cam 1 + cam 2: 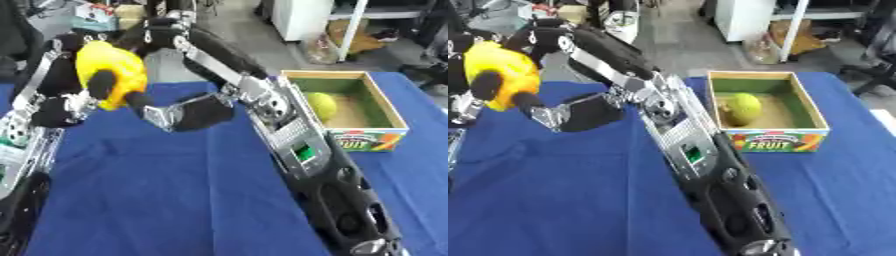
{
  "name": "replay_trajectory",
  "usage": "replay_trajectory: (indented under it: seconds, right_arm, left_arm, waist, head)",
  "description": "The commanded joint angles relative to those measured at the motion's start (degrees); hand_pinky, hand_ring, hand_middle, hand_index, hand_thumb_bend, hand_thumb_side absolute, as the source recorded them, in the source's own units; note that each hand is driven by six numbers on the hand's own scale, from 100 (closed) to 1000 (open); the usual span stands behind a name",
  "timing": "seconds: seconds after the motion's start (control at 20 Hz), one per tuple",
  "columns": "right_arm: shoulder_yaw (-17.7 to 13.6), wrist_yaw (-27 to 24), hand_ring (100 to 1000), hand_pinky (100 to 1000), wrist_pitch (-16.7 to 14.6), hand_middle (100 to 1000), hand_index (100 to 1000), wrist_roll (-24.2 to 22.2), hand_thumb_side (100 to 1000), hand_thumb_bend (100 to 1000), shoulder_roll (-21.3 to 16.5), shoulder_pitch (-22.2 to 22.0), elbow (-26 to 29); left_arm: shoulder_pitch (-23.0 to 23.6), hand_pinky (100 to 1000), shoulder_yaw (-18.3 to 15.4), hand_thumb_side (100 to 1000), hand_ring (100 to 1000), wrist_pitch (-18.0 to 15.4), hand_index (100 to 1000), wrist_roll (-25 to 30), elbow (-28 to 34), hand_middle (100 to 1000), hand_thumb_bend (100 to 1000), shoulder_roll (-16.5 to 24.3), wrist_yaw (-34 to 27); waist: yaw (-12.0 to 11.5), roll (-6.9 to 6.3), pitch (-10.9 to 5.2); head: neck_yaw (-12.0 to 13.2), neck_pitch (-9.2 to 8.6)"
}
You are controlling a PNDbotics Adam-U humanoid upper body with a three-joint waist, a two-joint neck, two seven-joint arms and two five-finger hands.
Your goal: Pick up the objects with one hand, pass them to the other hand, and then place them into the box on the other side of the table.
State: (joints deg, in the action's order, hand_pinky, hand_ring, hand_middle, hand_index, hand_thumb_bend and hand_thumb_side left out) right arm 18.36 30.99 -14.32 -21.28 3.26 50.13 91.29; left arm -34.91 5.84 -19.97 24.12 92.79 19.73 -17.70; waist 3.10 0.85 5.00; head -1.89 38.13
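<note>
A yellow object [114, 65] is held up above the far left of the blue table [157, 200]. My left hand [61, 102] rises from the left edge, and its black fingers curl across the front of the object. My right arm [302, 150] runs from the lower right corner up across the middle. Its hand [144, 35] is at the right side of the yellow object with fingers behind it. The open cardboard fruit box [767, 76] stands at the far right of the table with a yellow-green round fruit [743, 107] inside.
A black and silver part [192, 112] of the right arm hangs just below and right of the yellow object. Beyond the table's far edge are grey floor, a white cabinet [302, 17] and clutter.
</note>
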Motion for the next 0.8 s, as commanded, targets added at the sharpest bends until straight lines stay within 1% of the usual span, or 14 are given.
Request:
replay_trajectory:
  seconds: [0.05,0.25,0.4,0.45,0.5,0.55,0.6,0.65,0.8]
  right_arm:
    - [-0.24,1.03,684,790,0.17,720,562,2.25,164,114,0.33,0.9,0.36]
    - [-0.4,1.72,636,770,0.93,659,387,6.82,120,100,0.44,0.79,0.42]
    - [-0.2,2.17,630,767,1.44,647,367,9.92,117,100,0.48,0.74,0.36]
    - [-0.12,2.35,629,767,1.47,645,364,10.44,117,100,0.47,0.73,0.32]
    - [-0.07,2.49,629,767,1.45,644,363,10.78,117,100,0.45,0.72,0.32]
    - [-0.07,2.58,630,767,1.42,644,362,11.03,116,100,0.43,0.7,0.37]
    - [-0.11,2.62,630,767,1.38,644,361,11.21,116,100,0.39,0.69,0.49]
    - [-0.16,2.64,632,768,1.36,645,361,11.32,115,100,0.32,0.69,0.62]
    - [-0.87,2.77,634,769,1.46,646,362,11.74,114,100,-0.21,0.71,1.27]
  left_arm:
    - [-1.34,645,0.22,354,447,-0.04,471,0.65,0.8,358,325,0.44,0.15]
    - [-1.25,663,0.22,359,469,-0.06,498,1.1,0.74,389,337,0.4,0.65]
    - [-1.1,690,0.01,383,502,-0.02,544,1.31,0.64,441,391,0.34,1.1]
    - [-0.99,716,-0.18,424,545,-0.02,589,1.31,0.59,488,488,0.41,1.53]
    - [-0.88,723,-0.43,437,559,-0.06,602,1.21,0.53,502,518,0.5,2.22]
    - [-0.72,752,-0.73,492,609,-0.12,640,1.05,0.41,559,623,0.62,3.07]
    - [-0.52,764,-1.1,519,633,-0.17,663,0.88,0.26,588,674,0.77,4.17]
    - [-0.29,793,-1.47,567,688,-0.23,718,0.7,0.1,645,737,0.95,5.39]
    - [0.71,804,-3.45,590,710,0.2,739,-1.96,-1.2,675,751,1.44,9.53]
  waist:
    - [-0.02,0.49,-0.61]
    - [-0.06,0.52,-0.62]
    - [-0.09,0.56,-0.61]
    - [-0.1,0.57,-0.61]
    - [-0.09,0.58,-0.62]
    - [-0.1,0.59,-0.62]
    - [-0.1,0.59,-0.62]
    - [-0.11,0.6,-0.63]
    - [-0.14,0.57,-0.67]
  head:
    - [0.03,-0.64]
    - [0.04,-0.62]
    - [0.03,-0.55]
    - [0.05,-0.51]
    - [0.05,-0.5]
    - [0.06,-0.49]
    - [0.07,-0.48]
    - [0.07,-0.46]
    - [0.04,-0.45]
